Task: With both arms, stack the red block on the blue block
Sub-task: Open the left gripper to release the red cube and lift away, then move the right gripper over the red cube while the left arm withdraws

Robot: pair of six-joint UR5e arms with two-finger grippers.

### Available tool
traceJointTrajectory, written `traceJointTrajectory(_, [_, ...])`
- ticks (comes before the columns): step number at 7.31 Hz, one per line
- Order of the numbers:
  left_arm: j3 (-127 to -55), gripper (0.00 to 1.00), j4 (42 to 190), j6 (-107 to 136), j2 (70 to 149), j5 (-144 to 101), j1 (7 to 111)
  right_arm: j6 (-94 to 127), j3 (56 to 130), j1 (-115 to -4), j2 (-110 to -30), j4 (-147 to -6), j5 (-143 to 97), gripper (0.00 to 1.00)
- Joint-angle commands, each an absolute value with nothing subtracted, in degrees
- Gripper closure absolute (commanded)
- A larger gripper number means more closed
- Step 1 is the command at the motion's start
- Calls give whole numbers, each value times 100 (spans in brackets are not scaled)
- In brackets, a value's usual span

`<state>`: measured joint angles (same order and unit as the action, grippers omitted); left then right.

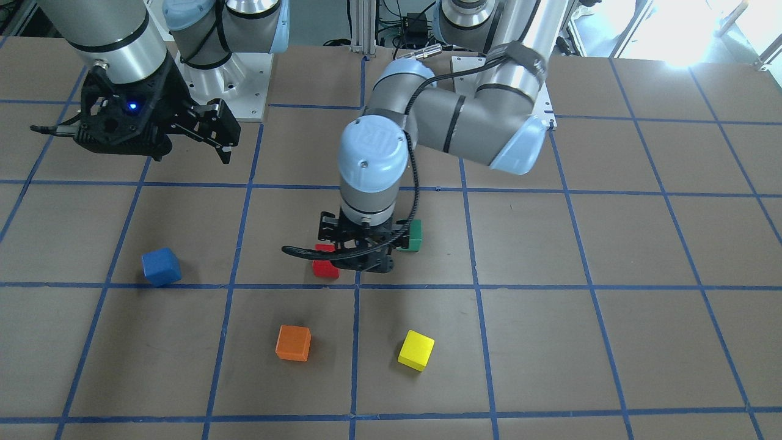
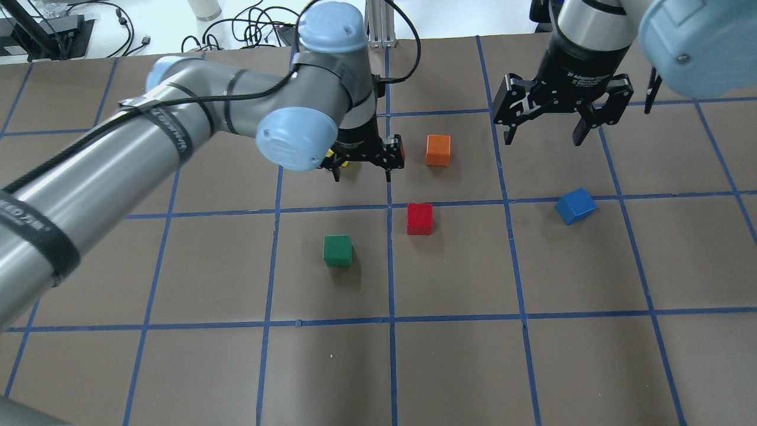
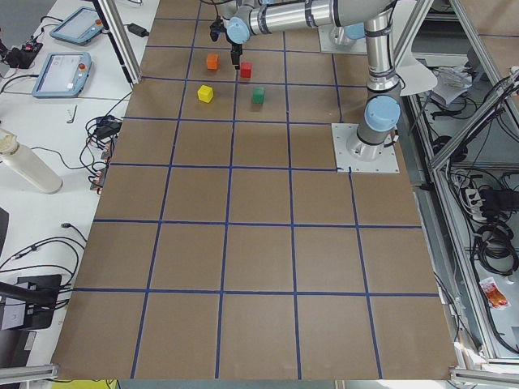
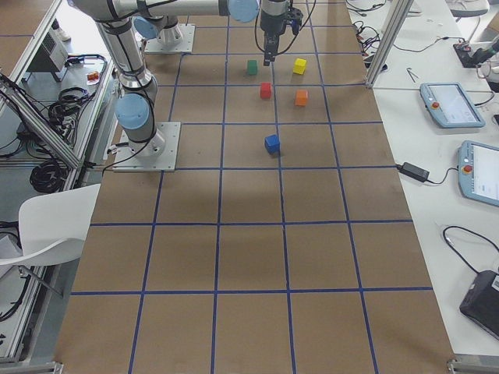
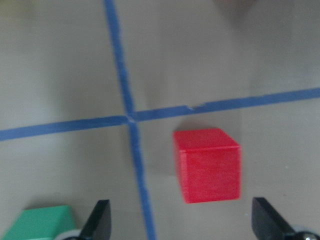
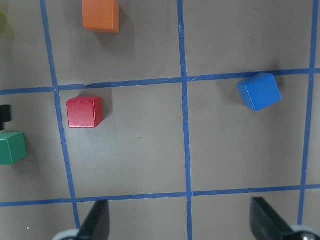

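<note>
Left hand wide open, empty, above red block, right hand open, empty, aloft

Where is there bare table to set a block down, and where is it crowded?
Bare: the table row on the robot's side of the green block and red block, and the stretch between red block and blue block. Crowded: around the left gripper, open over the red block, with orange block and yellow block close by.
</note>
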<state>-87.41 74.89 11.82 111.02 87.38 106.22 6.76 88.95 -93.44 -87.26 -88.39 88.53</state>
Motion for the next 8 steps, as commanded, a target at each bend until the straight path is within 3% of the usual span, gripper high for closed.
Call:
traceJointTrajectory(1, [-8596,0,8180,477,10322,8789,9760,1062,9664,-10025,-8596,-10048,8833,0])
traceJointTrajectory(5, [-8621,0,9139,-245,9318,8807,9046,1562,10265,-10712,-7438,-11985,8833,0])
traceJointTrajectory(8, [-9131,0,9123,-413,8939,8798,8895,1871,10327,-10871,-7034,-12319,8824,0])
